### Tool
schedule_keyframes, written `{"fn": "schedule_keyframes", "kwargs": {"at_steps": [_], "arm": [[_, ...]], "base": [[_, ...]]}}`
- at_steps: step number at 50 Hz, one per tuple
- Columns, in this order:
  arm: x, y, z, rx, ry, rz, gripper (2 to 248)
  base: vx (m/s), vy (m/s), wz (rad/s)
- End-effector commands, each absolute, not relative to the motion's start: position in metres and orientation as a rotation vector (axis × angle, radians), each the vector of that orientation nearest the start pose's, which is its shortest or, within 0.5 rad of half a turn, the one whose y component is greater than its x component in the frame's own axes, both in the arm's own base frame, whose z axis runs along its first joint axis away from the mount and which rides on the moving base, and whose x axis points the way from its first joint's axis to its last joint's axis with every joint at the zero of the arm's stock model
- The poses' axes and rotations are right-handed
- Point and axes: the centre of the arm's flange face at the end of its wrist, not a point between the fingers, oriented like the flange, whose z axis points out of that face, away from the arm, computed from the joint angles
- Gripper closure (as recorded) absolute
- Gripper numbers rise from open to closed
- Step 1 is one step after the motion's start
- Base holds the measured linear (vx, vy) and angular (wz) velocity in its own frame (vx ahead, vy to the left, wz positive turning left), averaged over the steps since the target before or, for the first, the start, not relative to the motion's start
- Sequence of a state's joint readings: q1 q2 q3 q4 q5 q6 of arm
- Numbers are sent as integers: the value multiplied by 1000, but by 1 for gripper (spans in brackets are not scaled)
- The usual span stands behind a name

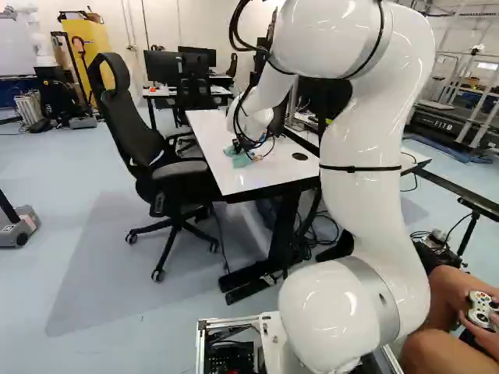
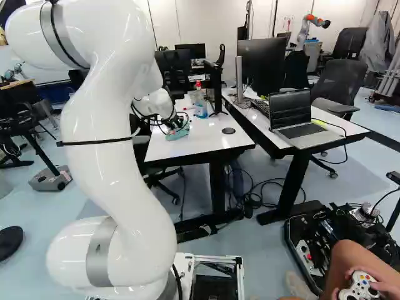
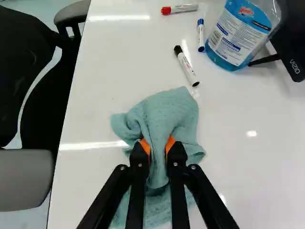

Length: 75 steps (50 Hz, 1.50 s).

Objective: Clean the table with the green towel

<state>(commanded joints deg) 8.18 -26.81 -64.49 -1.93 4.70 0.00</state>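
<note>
My gripper [image 2: 175, 128] is low over the white table [image 2: 194, 140] in the right base view, at the green towel [image 2: 182, 133]. From the wrist, the gripper [image 3: 157, 149] is shut on a bunched fold of the towel [image 3: 167, 114], orange pads pressing it from both sides. The rest of the cloth spreads ahead of and beneath the fingers, lying on the tabletop [image 3: 105, 95].
Ahead of the towel lie a black-capped marker [image 3: 187, 67], a blue-capped marker [image 3: 200, 36] and a red-capped one [image 3: 178, 9], beside a spray bottle of blue liquid [image 3: 238, 36]. A black chair [image 1: 156, 160] stands along one table edge; a laptop [image 2: 297, 122] sits on the neighbouring table.
</note>
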Motion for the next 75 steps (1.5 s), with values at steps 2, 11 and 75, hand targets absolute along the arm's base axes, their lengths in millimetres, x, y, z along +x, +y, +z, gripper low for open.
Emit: {"fn": "schedule_keyframes", "kwargs": {"at_steps": [2,11,75], "arm": [[611,91,400,-2876,-263,-1120,197],[615,106,399,-2863,-295,-1123,197],[539,126,405,-2862,-379,-1050,197]], "base": [[0,0,0],[0,0,0],[0,0,0]]}}
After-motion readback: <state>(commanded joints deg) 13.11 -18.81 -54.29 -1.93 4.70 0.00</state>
